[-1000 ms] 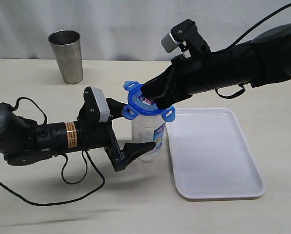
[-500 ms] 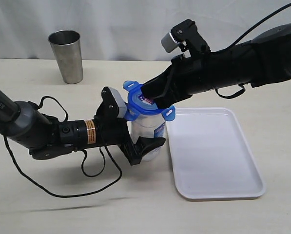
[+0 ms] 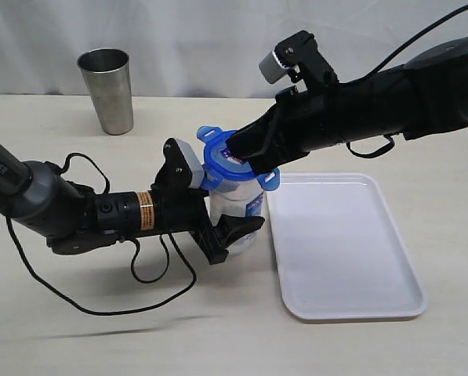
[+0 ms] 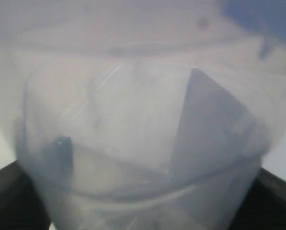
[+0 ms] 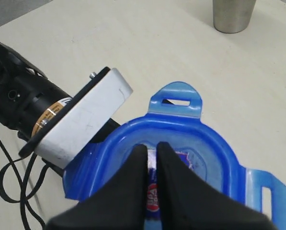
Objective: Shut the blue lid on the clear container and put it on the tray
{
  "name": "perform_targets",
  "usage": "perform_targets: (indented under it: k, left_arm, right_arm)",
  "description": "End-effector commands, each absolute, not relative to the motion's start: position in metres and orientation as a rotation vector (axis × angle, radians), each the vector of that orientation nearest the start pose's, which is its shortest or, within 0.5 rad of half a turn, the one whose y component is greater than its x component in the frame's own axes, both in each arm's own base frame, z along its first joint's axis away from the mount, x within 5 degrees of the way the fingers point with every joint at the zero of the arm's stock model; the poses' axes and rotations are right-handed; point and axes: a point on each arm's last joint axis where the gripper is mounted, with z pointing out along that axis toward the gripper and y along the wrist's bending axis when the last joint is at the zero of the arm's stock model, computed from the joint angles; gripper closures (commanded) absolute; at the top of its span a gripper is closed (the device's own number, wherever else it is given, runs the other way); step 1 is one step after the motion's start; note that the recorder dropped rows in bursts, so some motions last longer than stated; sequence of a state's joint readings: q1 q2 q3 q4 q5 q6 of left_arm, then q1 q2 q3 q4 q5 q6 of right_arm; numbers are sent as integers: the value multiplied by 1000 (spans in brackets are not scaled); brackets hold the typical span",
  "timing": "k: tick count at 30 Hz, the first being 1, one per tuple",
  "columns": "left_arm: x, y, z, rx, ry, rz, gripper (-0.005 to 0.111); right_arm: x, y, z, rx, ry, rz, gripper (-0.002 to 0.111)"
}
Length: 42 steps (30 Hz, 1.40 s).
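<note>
The clear container [image 3: 248, 205] stands upright just left of the tray [image 3: 351, 258]. The blue lid [image 3: 218, 168] sits on its mouth, flaps sticking outward. My right gripper [image 3: 235, 149] comes in from the right, its fingertips pressed down on the lid's sticker. In the right wrist view that gripper [image 5: 151, 146] is shut with only a thin slit, resting on the blue lid [image 5: 214, 158]. My left gripper [image 3: 234, 213] lies level, one finger on each side of the container. In the left wrist view the container [image 4: 143, 134] fills the picture, with dark fingers [image 4: 8, 196] against its sides.
A grey steel tumbler [image 3: 108, 90] stands at the back left, also seen as a tumbler [image 5: 231, 14] in the right wrist view. The left arm's cable [image 3: 100, 305] loops over the table in front. The tray holds nothing.
The left arm slid right until its fingers straddled the container, then the fingers narrowed onto it. The lid still sits under the right fingertips.
</note>
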<state>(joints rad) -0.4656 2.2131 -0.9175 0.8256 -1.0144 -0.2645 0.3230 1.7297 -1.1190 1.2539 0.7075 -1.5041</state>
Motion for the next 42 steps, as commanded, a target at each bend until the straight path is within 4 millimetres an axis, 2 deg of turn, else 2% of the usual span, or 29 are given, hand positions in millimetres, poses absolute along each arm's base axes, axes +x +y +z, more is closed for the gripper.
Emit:
perform_targets:
  k: [1, 3, 7, 11, 14, 18, 21, 27, 33, 42]
  left_arm:
    - [312, -215, 69, 1133, 1638, -755, 107]
    - [315, -211, 70, 1123, 1631, -755, 107]
    - [320, -200, 71, 1131, 1617, -755, 107]
    - [316, -190, 74, 1283, 1486, -828, 107]
    - [318, -182, 79, 1401, 1398, -906, 107]
    - [324, -176, 84, 1434, 1394, -968, 107]
    - [327, -175, 86, 1425, 1403, -974, 107]
    - [328, -175, 85, 1429, 1413, -961, 107]
    - [328, -175, 85, 1427, 1413, -960, 107]
    - [328, -175, 85, 1425, 1414, -960, 107]
  right_arm:
    - [322, 170, 261, -1007, 1997, 818, 81]
    - [323, 171, 271, -980, 2002, 833, 70]
    - [326, 171, 285, -906, 2017, 860, 59]
    - [332, 167, 301, -785, 2092, 815, 57]
    - [341, 158, 306, -680, 2235, 677, 57]
    - [346, 148, 303, -667, 2418, 515, 57]
    - [348, 152, 300, -684, 2439, 623, 57]
    - [340, 161, 284, -812, 2516, 966, 57]
    - [344, 163, 271, -773, 2571, 988, 59]
    - [350, 168, 252, -781, 2603, 1021, 68]
